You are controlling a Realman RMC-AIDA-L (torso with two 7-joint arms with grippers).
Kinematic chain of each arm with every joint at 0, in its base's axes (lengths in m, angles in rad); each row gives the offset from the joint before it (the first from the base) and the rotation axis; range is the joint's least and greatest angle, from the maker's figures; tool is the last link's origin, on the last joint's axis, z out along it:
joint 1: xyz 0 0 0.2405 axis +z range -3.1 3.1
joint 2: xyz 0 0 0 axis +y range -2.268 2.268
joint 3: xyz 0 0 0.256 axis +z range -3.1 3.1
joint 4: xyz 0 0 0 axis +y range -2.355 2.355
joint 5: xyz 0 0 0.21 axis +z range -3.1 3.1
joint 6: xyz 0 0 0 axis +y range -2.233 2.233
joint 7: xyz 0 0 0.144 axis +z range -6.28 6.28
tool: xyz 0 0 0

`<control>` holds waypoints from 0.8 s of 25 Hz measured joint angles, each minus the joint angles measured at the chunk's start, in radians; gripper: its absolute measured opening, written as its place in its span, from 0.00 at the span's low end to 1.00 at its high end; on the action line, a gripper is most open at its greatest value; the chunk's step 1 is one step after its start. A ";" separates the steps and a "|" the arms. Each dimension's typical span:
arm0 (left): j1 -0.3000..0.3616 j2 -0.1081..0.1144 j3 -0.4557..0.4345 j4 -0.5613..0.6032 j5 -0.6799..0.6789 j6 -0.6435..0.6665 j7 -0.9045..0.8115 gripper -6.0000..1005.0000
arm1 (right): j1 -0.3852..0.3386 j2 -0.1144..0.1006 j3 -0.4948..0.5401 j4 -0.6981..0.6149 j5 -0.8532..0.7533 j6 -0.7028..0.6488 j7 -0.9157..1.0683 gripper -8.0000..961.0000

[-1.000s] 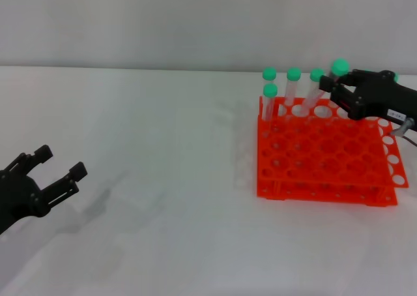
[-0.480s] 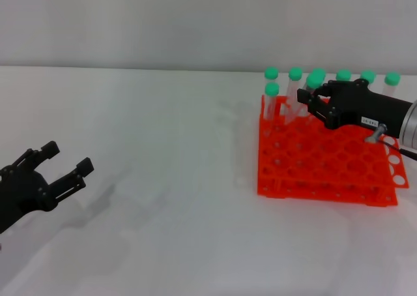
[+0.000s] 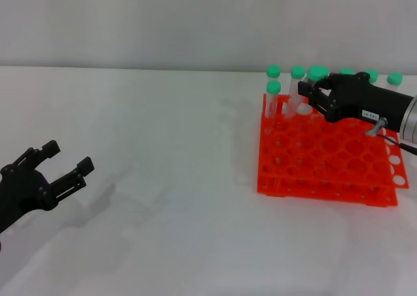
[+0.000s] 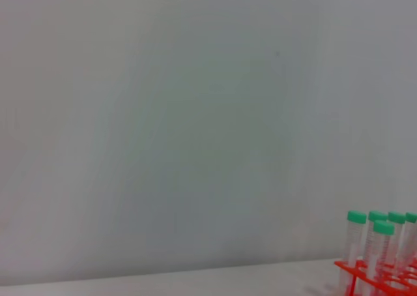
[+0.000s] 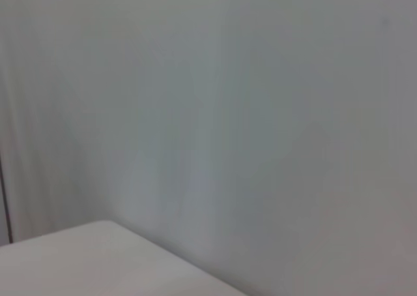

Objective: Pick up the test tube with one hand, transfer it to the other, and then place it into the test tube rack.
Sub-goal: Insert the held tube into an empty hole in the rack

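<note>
The orange-red test tube rack [image 3: 326, 159] stands on the right of the white table. Over its back row my right gripper [image 3: 311, 94], black with a small white label, is shut on the test tube [image 3: 318, 73]. The tube's green cap sticks up above the fingers and its clear body slants down toward the rack's back holes. Several other green-capped tubes [image 3: 273, 87] stand upright in that back row. My left gripper [image 3: 67, 158] hangs open and empty over the table at the lower left. The left wrist view catches a rack corner [image 4: 365, 276] and a few capped tubes [image 4: 356, 219].
Bare white table [image 3: 163, 146] lies between the two arms, with a pale wall behind it. The right wrist view holds only wall and a strip of table [image 5: 78, 257].
My right gripper has carried the tube leftward along the rack's back row and brought it more upright. The left gripper has shifted slightly up and right, still open.
</note>
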 joint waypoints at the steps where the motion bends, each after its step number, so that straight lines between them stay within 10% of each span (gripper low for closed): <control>1: 0.000 0.000 0.000 0.000 0.000 -0.004 0.000 0.89 | -0.001 0.000 0.000 -0.002 0.005 -0.001 -0.001 0.24; 20: 0.000 -0.002 0.000 0.001 0.001 -0.011 0.002 0.89 | 0.003 -0.002 -0.035 0.005 0.003 0.060 -0.035 0.25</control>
